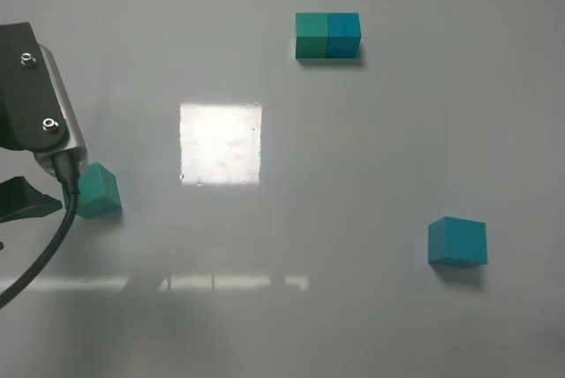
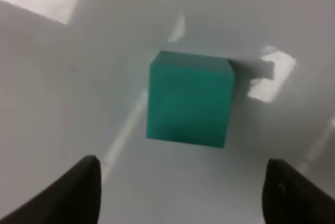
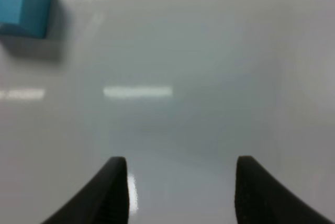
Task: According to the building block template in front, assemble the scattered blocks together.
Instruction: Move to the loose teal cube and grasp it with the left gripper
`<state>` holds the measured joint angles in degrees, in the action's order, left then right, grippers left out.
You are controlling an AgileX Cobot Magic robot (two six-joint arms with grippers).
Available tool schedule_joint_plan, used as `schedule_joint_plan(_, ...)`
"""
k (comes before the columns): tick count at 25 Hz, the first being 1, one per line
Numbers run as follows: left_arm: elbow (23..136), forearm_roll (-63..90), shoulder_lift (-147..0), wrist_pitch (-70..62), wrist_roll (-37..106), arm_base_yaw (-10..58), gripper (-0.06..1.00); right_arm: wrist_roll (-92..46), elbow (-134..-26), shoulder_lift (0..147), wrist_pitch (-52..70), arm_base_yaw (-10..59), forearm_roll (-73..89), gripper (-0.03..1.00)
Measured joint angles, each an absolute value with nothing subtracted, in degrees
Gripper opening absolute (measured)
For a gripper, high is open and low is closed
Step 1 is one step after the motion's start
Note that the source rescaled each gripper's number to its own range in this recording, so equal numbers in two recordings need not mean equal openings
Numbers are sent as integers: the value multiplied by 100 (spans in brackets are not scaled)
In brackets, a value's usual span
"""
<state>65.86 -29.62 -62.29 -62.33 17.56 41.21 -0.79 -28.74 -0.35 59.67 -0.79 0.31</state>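
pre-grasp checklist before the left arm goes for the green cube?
1. Left gripper open: ok.
2. Teal-green matte cube centred ahead of its fingers: ok, not yet between them.
3. Nothing touching that cube on the grey table: ok.
4. Cyan-blue matte cube lined up with the open right gripper: not ok, off to one side.
5. Joined green-blue template pair intact: ok.

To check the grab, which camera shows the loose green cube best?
The left wrist view: the green cube is large and whole, ahead of the open left gripper. The high view shows it small, partly behind the arm's cable. The right wrist view misses it.
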Motion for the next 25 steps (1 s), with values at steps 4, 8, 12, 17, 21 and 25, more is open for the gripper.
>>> schedule_joint_plan(4,6564,-3083,-6249,-5925,1702,4121,83,-79,-2874,-35,5967,-79,0,21)
schedule_joint_plan(8,6564,-2897,-6508,-5891,1632,4121,83,-79,-2874,-35,5967,-79,31,21)
schedule_joint_plan(12,6560,-2840,-6831,-5898,1618,4121,83,-79,-2874,-35,5967,-79,0,21)
schedule_joint_plan(17,6560,-2786,-6935,-5836,1618,4030,84,-79,-2874,-35,5967,-79,31,21)
schedule_joint_plan(21,6560,-2367,-6939,-5756,1836,3470,84,-79,-2874,-35,5967,-79,0,20)
schedule_joint_plan(25,6560,-1936,-6958,-5547,2214,2998,84,-79,-2874,-35,5967,-79,0,20)
